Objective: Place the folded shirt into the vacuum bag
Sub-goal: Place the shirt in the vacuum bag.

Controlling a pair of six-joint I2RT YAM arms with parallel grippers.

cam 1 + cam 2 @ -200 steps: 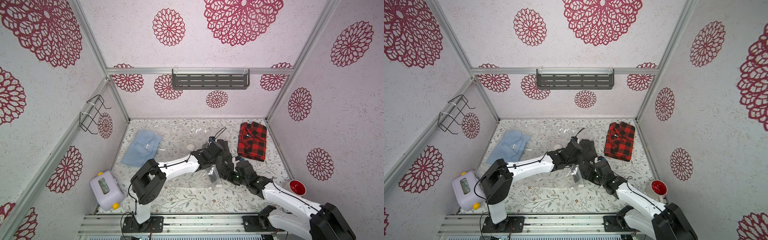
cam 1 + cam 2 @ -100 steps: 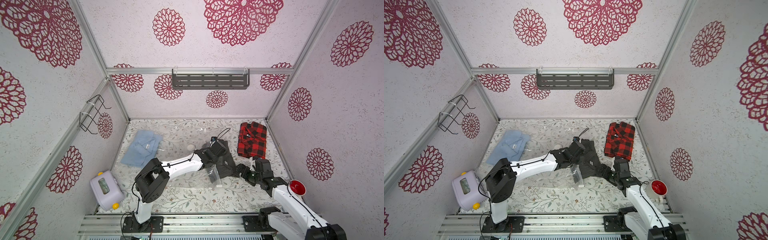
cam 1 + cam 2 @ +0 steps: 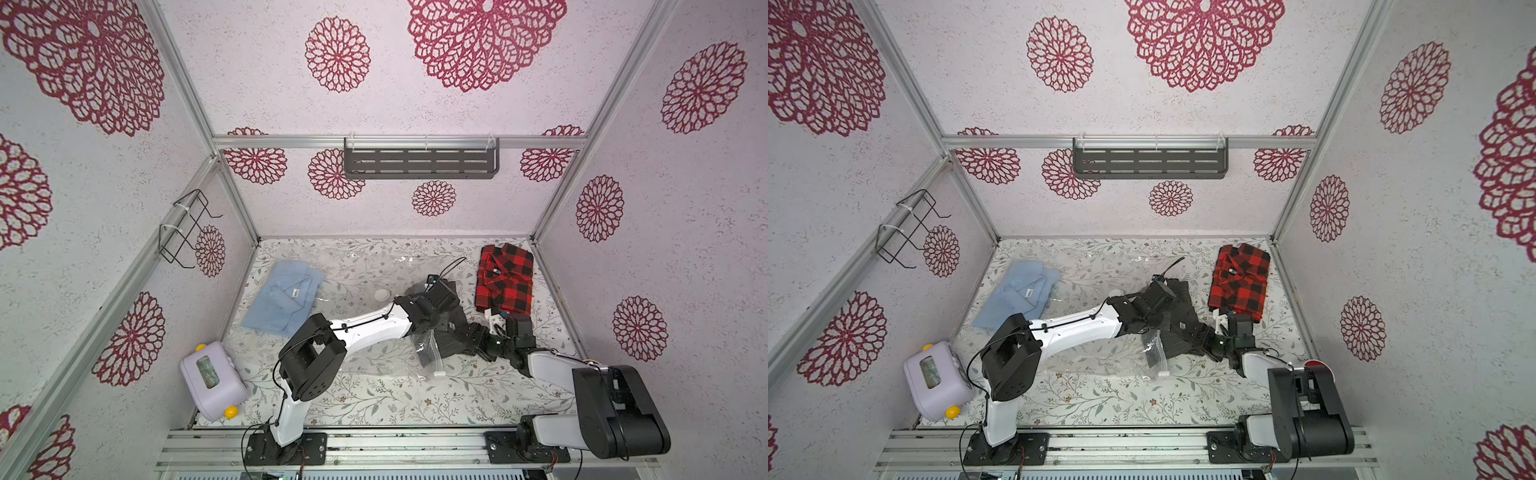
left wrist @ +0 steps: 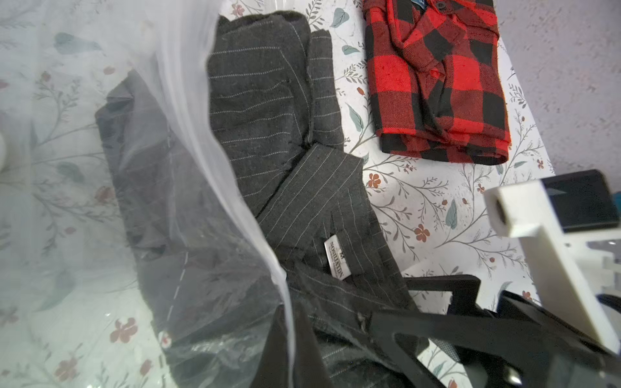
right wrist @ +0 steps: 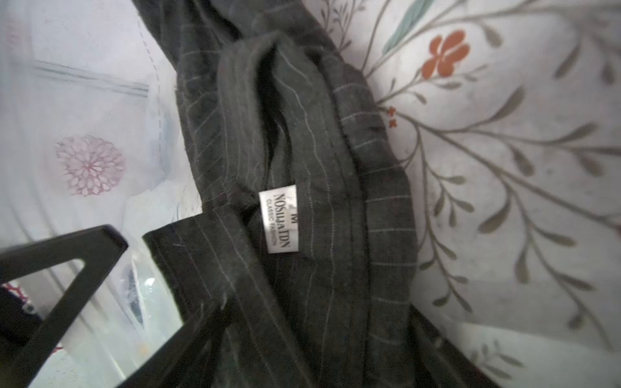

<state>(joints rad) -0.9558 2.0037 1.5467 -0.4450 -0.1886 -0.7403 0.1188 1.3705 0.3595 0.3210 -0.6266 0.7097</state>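
The folded shirt [image 3: 455, 328] [image 3: 1183, 311] is dark grey with pinstripes. It lies half inside the mouth of the clear vacuum bag [image 3: 365, 266] [image 4: 100, 168], and its collar end and label [image 5: 279, 218] are still outside. The bag's white valve disc [image 3: 381, 295] shows beside my left arm. My left gripper [image 4: 290, 352] [image 3: 422, 334] is shut on the bag's upper film and holds that edge up over the shirt [image 4: 268, 117]. My right gripper [image 5: 302, 352] [image 3: 469, 338] straddles the shirt's collar end [image 5: 302, 151], with cloth filling the gap between its fingers.
A red-and-black plaid shirt [image 3: 507, 278] lies folded at the back right, close to my right wrist. At the left lies a light blue shirt [image 3: 286, 295]. A lavender box [image 3: 212, 380] sits front left and a white mug with a red inside [image 3: 1316, 365] front right. The walls stand close around the table.
My right gripper let go, drew back to the right out of the bag mouth, and is closing again round the shirt's collar end. The left gripper kept hold of the bag's edge.
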